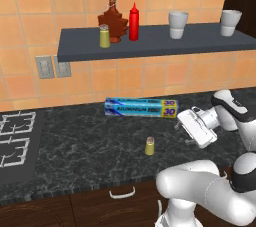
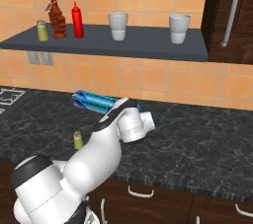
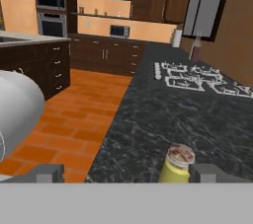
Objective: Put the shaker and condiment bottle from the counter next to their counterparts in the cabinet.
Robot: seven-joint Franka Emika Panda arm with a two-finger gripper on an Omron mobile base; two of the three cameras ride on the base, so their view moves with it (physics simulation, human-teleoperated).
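On the black speckled counter [image 1: 90, 141] an olive-yellow shaker [image 1: 149, 146] with a pale cap stands alone, also seen in the right base view [image 2: 77, 140]. My gripper [image 1: 181, 132] hovers open just right of it and points left along the counter. In the hand view the shaker [image 3: 177, 165] sits low, just inside the right fingertip [image 3: 205, 172], with nothing held. On the cabinet shelf [image 1: 200, 43] the red condiment bottle [image 1: 133, 22] stands beside the brown maple-leaf bottle [image 1: 112, 21] and a second shaker [image 1: 104, 36].
A blue foil box [image 1: 141, 107] lies on the counter behind the shaker. Two white cups [image 1: 178, 24] [image 1: 230, 22] stand further right on the shelf. A stove [image 1: 15, 141] takes up the counter's left end. Dark wood drawers run below.
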